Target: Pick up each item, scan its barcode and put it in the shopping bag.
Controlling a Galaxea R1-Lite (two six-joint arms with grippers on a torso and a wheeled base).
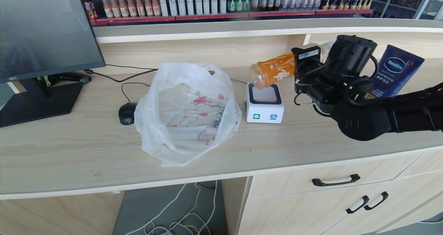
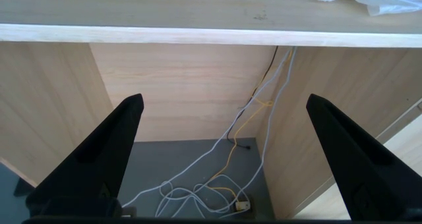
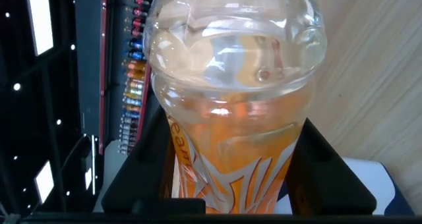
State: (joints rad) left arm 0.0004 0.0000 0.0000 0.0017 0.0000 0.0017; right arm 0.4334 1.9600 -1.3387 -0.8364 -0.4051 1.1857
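An orange drink bottle [image 1: 273, 70] hangs on its side, its clear base just over the top window of the white scanner box [image 1: 264, 105]. My right gripper [image 1: 298, 69] is shut on the bottle's upper part. In the right wrist view the bottle [image 3: 234, 118] sits between the black fingers [image 3: 142, 165]. The white plastic shopping bag [image 1: 187, 114] stands open on the counter to the scanner's left. A blue lotion tube [image 1: 394, 72] stands behind my right arm. My left gripper [image 2: 221, 151] is open below the counter edge, facing loose cables on the floor.
A monitor [image 1: 41, 30] on a black stand fills the counter's left end, with a black mouse [image 1: 127, 113] and its cable next to the bag. A raised ledge [image 1: 207, 30] runs along the back. Drawers [image 1: 335, 182] sit under the counter's right side.
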